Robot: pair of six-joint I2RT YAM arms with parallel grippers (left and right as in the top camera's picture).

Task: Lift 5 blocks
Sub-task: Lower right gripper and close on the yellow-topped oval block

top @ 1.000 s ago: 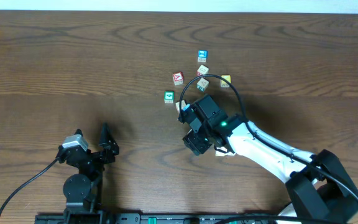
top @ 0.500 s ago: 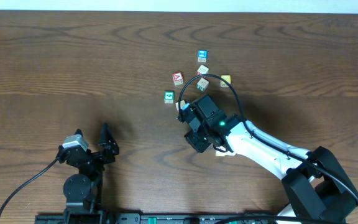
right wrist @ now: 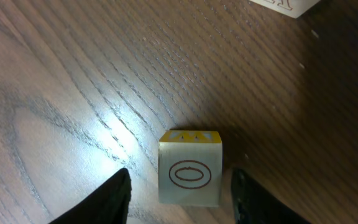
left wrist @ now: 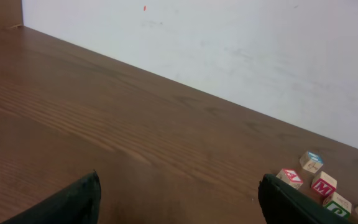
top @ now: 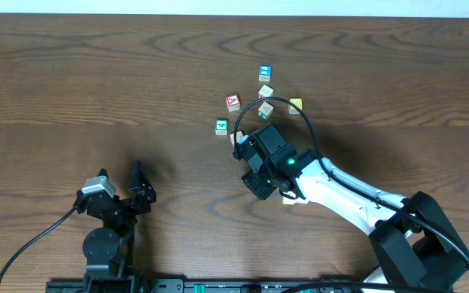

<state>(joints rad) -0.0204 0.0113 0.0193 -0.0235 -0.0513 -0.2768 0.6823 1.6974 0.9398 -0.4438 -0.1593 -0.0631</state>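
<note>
Overhead: table (top: 72,73), dark wood. Right arm (top: 340,191) reaches from the near right corner toward the middle, its wrist bent down over the near side of the blocks (top: 265,92). These are clustered right of centre, nearer the far edge. Left arm (top: 108,216) is folded by the near edge, left of centre. Left gripper (left wrist: 185,202): jaws wide apart, holding nothing.

Right wrist: right gripper (right wrist: 180,186) is low and part open, one finger on each side of one block (right wrist: 190,174). Clear gap on one side, narrower on the other; no grip. Block: cream face, brown oval ring, yellow upper face, flat on the table.
</note>
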